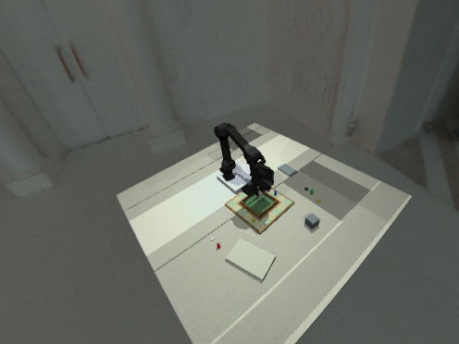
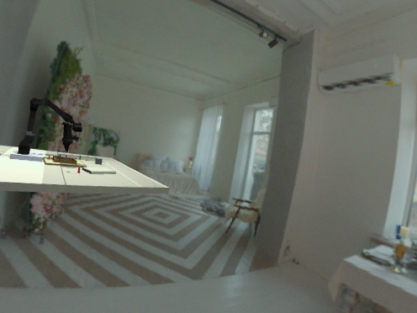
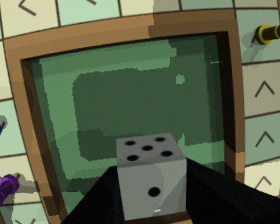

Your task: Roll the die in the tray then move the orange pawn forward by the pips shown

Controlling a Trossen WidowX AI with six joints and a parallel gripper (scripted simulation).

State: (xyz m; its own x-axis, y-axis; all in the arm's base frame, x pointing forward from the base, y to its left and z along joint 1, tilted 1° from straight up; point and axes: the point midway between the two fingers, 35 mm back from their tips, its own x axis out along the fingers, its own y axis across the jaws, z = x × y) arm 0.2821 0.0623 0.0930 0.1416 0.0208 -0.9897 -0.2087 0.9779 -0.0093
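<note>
Jaws clamped on the die [image 3: 151, 175], held directly above the green tray [image 3: 125, 103]; tray centre lies toward 12 o'clock.

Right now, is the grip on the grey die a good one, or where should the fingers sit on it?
It looks sound. The gripper is shut on the small grey cube die, coming from above, with the black fingers on two opposite flat side faces. Parallel faces suit flat fingers, and the one-pip top stays uncovered. The die hangs over the green felt tray, so opening should drop it in.
</note>
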